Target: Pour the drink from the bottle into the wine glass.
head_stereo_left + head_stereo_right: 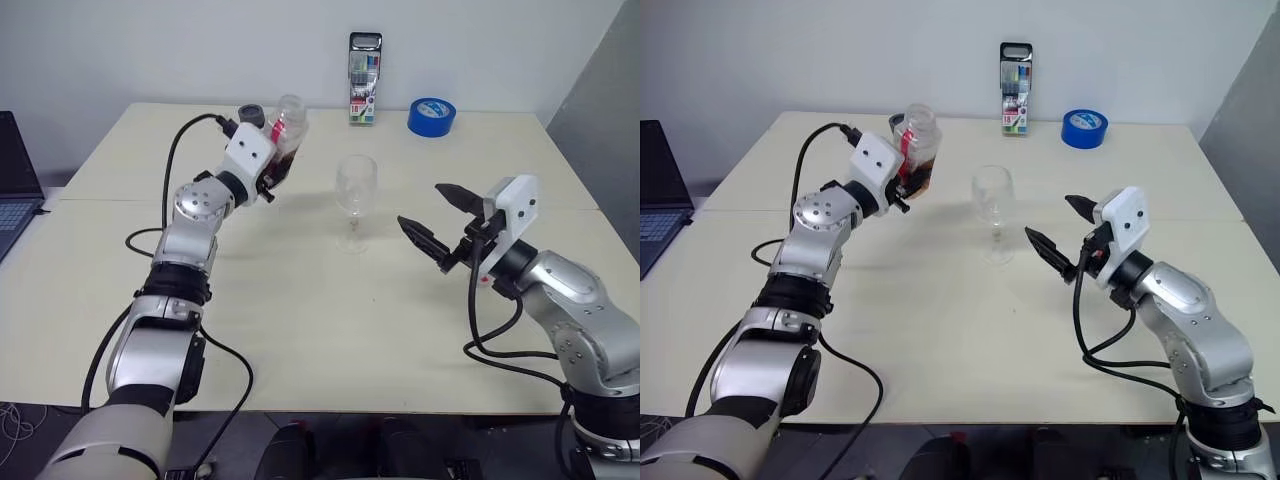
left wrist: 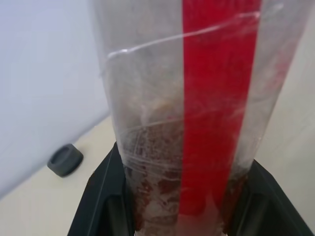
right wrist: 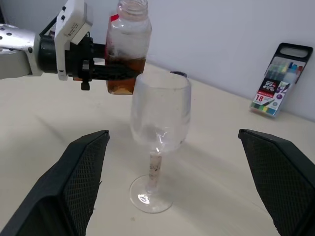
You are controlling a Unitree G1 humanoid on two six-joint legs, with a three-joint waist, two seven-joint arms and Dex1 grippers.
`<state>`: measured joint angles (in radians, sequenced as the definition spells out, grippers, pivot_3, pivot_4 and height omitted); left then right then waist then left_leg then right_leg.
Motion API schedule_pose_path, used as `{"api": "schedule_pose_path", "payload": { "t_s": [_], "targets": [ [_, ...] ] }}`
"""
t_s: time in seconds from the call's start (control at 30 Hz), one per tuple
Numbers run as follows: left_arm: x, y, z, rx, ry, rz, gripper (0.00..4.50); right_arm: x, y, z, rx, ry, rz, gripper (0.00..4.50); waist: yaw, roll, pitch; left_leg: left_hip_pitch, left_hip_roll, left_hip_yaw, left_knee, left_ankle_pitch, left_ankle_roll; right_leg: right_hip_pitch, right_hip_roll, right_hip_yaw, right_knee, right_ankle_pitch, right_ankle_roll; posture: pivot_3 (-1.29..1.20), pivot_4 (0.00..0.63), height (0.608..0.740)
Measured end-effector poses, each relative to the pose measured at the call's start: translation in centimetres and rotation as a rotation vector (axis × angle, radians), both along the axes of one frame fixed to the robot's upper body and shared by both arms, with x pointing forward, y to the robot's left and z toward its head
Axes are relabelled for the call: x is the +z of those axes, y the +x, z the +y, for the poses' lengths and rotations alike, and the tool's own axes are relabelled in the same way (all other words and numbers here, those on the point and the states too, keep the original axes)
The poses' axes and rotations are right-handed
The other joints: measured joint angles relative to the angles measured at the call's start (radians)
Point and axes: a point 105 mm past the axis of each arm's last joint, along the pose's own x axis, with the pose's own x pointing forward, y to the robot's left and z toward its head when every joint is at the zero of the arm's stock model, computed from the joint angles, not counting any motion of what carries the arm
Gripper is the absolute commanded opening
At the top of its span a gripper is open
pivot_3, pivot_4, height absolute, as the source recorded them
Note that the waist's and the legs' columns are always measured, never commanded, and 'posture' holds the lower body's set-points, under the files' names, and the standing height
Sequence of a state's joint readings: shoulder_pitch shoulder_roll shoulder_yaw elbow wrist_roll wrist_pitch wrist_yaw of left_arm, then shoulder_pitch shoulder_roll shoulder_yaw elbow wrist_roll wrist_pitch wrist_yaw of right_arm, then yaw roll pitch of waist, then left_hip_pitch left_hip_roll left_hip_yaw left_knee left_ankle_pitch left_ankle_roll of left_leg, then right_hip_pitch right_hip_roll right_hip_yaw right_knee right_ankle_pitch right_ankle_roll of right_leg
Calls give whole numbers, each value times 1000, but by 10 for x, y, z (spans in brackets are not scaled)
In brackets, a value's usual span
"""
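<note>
Bottle point(image 1: 914, 150) held up off the table point(image 1: 960, 330), uncapped, beside the wine glass point(image 1: 993, 205).

Amber drink point(image 3: 124, 73) sits in the bottle's lower part; the glass looks empty and stands near mid-table. By my reading the carry is under way and pouring has not begun: next the bottle's mouth must come over the bowl and tip gently. The left gripper point(image 1: 908, 185) is pinched tight on the bottle's lower half. The right gripper point(image 1: 1060, 232) hovers spread wide, holding nothing, just beside the glass.

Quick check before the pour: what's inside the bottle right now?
The bottle, gripped low by the left gripper, has no cap on and holds amber-brown drink in its lower part only. The jaws and red label hide part of the liquid.
</note>
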<state>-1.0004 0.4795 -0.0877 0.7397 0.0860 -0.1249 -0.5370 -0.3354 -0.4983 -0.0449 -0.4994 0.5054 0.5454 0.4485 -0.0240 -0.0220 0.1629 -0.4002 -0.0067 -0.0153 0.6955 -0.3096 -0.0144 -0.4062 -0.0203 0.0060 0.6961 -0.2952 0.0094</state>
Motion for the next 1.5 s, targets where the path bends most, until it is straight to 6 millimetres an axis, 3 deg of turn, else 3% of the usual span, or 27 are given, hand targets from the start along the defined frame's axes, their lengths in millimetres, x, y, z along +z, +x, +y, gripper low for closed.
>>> {"api": "schedule_pose_path", "payload": {
  "t_s": [0.13,0.37,0.67,1.3,1.5],
  "targets": [
    [13,1,-10,-40,168,-81,1719,-1,0,7,7,22,-10,4500,-1,0,0,0,0,1,0,2,-3,0,0,1,0,0,0,0,150,740],
    [7,2,-18,-96,382,-124,1719,9,-5,12,20,41,-46,4500,-1,0,0,-1,0,0,0,1,-3,0,0,0,0,0,0,0,150,740],
    [16,5,-21,-123,568,-204,1719,31,-11,18,38,45,-129,4500,-3,0,0,0,0,0,0,1,-2,-1,0,0,0,0,0,0,150,740],
    [39,7,-25,-115,815,-356,1719,33,-10,18,29,52,-136,4500,-3,0,0,-1,-1,1,0,1,-2,-1,0,0,0,0,0,0,150,740],
    [38,8,-22,-105,882,-380,1719,31,-10,17,19,51,-132,4500,-3,0,0,-1,-1,1,0,1,-3,-1,0,0,0,0,0,0,150,740]
  ]
}}
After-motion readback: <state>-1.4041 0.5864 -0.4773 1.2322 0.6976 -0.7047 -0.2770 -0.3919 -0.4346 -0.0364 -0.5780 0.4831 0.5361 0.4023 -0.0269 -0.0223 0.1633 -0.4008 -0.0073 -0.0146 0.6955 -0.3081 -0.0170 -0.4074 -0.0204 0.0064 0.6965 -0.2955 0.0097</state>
